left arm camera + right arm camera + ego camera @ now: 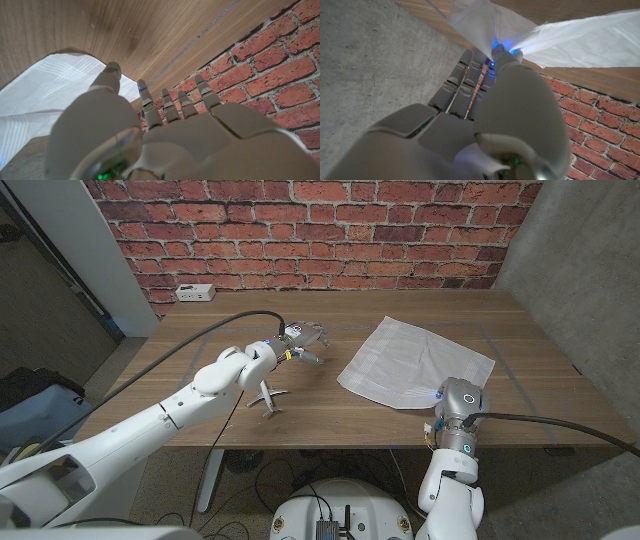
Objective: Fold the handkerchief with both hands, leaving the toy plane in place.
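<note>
Both hands: my left hand (303, 338) hovers with fingers (145, 98) apart; right hand (456, 402) pinches handkerchief (415, 360) edge.
Handkerchief: tabletop (200, 330) at 3 o'clock.
Toy plane (268, 397): 7 o'clock.

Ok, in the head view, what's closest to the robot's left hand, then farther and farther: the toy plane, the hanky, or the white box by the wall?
From the left hand:
1. Handkerchief, just to its right.
2. Toy plane, toward the table's front edge, only slightly farther.
3. White box, back-left by the brick wall.

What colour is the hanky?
White, with faint woven stripes near its edges; the handkerchief shows best in the head view.
</note>
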`<action>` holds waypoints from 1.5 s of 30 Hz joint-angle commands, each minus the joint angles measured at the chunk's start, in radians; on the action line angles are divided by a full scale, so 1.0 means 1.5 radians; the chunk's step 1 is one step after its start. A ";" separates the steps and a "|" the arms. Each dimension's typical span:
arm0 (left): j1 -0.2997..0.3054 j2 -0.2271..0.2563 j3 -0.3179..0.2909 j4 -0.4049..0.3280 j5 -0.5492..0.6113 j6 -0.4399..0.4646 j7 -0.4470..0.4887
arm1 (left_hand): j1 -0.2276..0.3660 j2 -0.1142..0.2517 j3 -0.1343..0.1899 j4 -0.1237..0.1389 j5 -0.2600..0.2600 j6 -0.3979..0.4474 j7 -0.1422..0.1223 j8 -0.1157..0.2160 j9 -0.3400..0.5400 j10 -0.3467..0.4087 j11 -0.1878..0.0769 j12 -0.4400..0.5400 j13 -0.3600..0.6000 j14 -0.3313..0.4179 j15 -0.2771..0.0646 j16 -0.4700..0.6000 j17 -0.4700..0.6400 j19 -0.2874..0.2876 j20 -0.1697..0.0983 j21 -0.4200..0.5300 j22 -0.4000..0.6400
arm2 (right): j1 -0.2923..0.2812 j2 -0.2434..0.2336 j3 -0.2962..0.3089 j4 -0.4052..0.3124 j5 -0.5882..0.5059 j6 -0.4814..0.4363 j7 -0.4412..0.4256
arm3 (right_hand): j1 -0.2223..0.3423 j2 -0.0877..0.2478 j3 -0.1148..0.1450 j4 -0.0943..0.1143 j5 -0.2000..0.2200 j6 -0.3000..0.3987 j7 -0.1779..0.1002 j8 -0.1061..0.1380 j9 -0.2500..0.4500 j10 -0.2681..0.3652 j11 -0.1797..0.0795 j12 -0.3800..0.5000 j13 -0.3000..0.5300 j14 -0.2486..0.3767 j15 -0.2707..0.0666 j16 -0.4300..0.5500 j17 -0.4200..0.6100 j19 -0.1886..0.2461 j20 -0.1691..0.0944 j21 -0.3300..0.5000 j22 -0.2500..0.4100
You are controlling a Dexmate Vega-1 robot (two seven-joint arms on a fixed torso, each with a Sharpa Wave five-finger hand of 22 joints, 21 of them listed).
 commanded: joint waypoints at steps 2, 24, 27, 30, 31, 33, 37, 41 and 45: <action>-0.021 -0.011 0.019 0.028 -0.006 -0.030 -0.002 | -0.004 -0.003 -0.011 -0.002 0.002 -0.040 -0.008 -0.013 0.002 -0.016 -0.001 -0.004 0.002 -0.006 0.004 0.001 0.002 -0.005 0.001 -0.001 0.001 | 0.022 -0.029 -0.013 -0.002 0.029 -0.001 -0.050 | -0.008 0.000 -0.001 0.003 0.005 0.008 0.001 0.000 0.000 0.010 0.001 0.001 0.001 0.009 -0.078 -0.004 0.005 -0.005 -0.006 0.006 0.001; -0.068 -0.032 0.051 0.050 -0.023 -0.093 -0.060 | 0.025 -0.016 -0.027 -0.019 0.017 -0.018 -0.029 0.006 0.002 -0.036 0.014 -0.006 0.003 -0.023 0.025 -0.002 0.002 -0.015 0.017 -0.005 0.001 | 0.048 -0.067 -0.030 -0.007 0.098 -0.033 -0.085 | -0.013 0.004 -0.004 -0.005 0.010 0.010 0.004 -0.008 -0.002 0.013 0.003 -0.001 0.002 0.016 -0.077 -0.013 0.016 -0.012 -0.002 0.015 -0.002; -0.069 -0.032 0.052 0.048 -0.022 -0.096 -0.063 | 0.036 -0.016 -0.028 -0.022 0.021 0.001 -0.028 0.012 0.002 -0.036 0.013 -0.005 0.003 -0.025 0.025 -0.001 0.002 -0.015 0.017 -0.005 0.000 | 0.050 -0.071 -0.030 -0.009 0.113 -0.035 -0.094 | -0.014 0.005 -0.005 -0.005 0.011 0.010 0.004 -0.009 -0.002 0.013 0.002 -0.001 0.002 0.017 -0.077 -0.013 0.017 -0.012 -0.002 0.016 -0.002; -0.069 -0.033 0.053 0.050 -0.024 -0.103 -0.062 | 0.043 -0.016 -0.029 -0.024 0.023 0.011 -0.029 0.014 0.002 -0.036 0.014 -0.003 0.002 -0.025 0.025 0.000 0.002 -0.015 0.018 -0.005 0.000 | 0.051 -0.075 -0.030 -0.011 0.129 -0.036 -0.108 | -0.016 0.005 -0.005 -0.005 0.011 0.010 0.003 -0.010 -0.002 0.014 0.004 -0.001 0.002 0.017 -0.076 -0.014 0.018 -0.012 -0.002 0.017 -0.002; -0.070 -0.034 0.054 0.052 -0.026 -0.106 -0.063 | 0.045 -0.017 -0.030 -0.025 0.024 0.011 -0.030 0.014 0.002 -0.036 0.015 -0.003 0.002 -0.025 0.025 0.000 0.002 -0.015 0.019 -0.005 0.000 | 0.052 -0.075 -0.031 -0.011 0.133 -0.038 -0.112 | -0.015 0.006 -0.005 -0.005 0.011 0.010 0.004 -0.010 -0.002 0.015 0.003 0.000 0.003 0.017 -0.077 -0.015 0.018 -0.012 -0.002 0.017 -0.002; -0.069 -0.035 0.056 0.053 -0.022 -0.107 -0.061 | 0.051 -0.017 -0.031 -0.026 0.025 0.011 -0.031 0.013 0.002 -0.037 0.016 -0.003 0.002 -0.025 0.027 0.000 0.002 -0.014 0.018 -0.004 0.000 | 0.053 -0.078 -0.032 -0.013 0.141 -0.041 -0.119 | -0.015 0.006 -0.004 -0.006 0.011 0.010 0.005 -0.011 -0.003 0.014 0.007 -0.001 0.003 0.018 -0.077 -0.016 0.019 -0.012 -0.002 0.018 -0.003; -0.064 -0.034 0.055 0.050 -0.020 -0.109 -0.053 | 0.059 -0.017 -0.031 -0.028 0.028 0.014 -0.031 0.012 0.002 -0.035 0.017 -0.002 0.002 -0.025 0.024 0.000 0.002 -0.012 0.017 -0.003 0.000 | 0.054 -0.085 -0.036 -0.017 0.157 -0.046 -0.131 | -0.017 0.007 -0.005 -0.007 0.011 0.011 0.006 -0.012 -0.003 0.015 0.008 -0.001 0.003 0.018 -0.076 -0.018 0.020 -0.013 -0.002 0.020 -0.003; -0.059 -0.030 0.051 0.043 -0.027 -0.113 -0.056 | 0.072 -0.017 -0.033 -0.030 0.031 0.029 -0.029 0.016 0.002 -0.033 0.014 0.000 0.002 -0.026 0.015 0.000 0.001 -0.009 0.012 -0.002 0.000 | 0.055 -0.088 -0.039 -0.019 0.171 -0.052 -0.151 | -0.018 0.007 -0.005 -0.009 0.012 0.011 0.009 -0.013 -0.002 0.015 0.009 -0.001 0.005 0.019 -0.077 -0.021 0.022 -0.014 -0.002 0.022 -0.004; -0.054 -0.024 0.051 0.032 -0.021 -0.116 -0.061 | 0.083 -0.017 -0.034 -0.031 0.033 0.041 -0.029 0.018 0.003 -0.035 0.015 -0.001 0.002 -0.028 0.014 0.000 0.001 -0.009 0.011 -0.002 0.000 | 0.057 -0.095 -0.044 -0.022 0.184 -0.058 -0.164 | -0.017 0.008 -0.004 -0.011 0.012 0.011 0.009 -0.014 -0.002 0.015 0.009 -0.001 0.005 0.019 -0.077 -0.023 0.023 -0.015 -0.001 0.023 -0.005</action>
